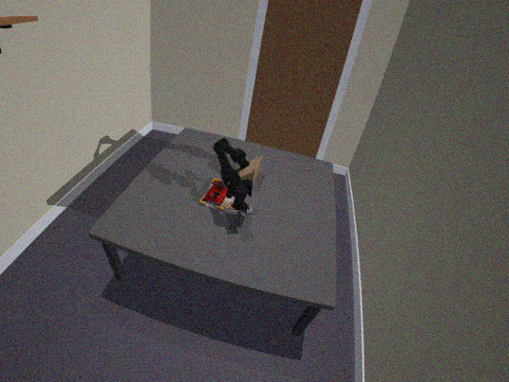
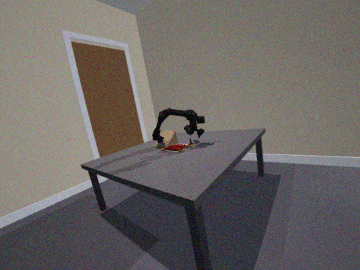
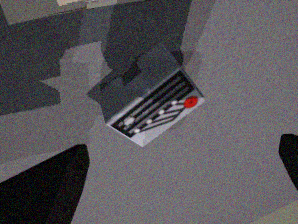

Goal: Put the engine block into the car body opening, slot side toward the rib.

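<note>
Engine block [image 1: 250,211] [image 2: 196,142] [image 3: 156,109] sits outside the red car body [image 1: 216,194] [image 2: 174,147], inward from every corner of the worktop [image 1: 284,251] [image 2: 150,174] [image 3: 235,65] and near its middle. The gripper [image 1: 242,208] [image 2: 195,138] [image 3: 184,145] stands wide and empty above, probably to let its fingers straddle the block, which looks skewed between them and likely needs a wrist turn.
</note>
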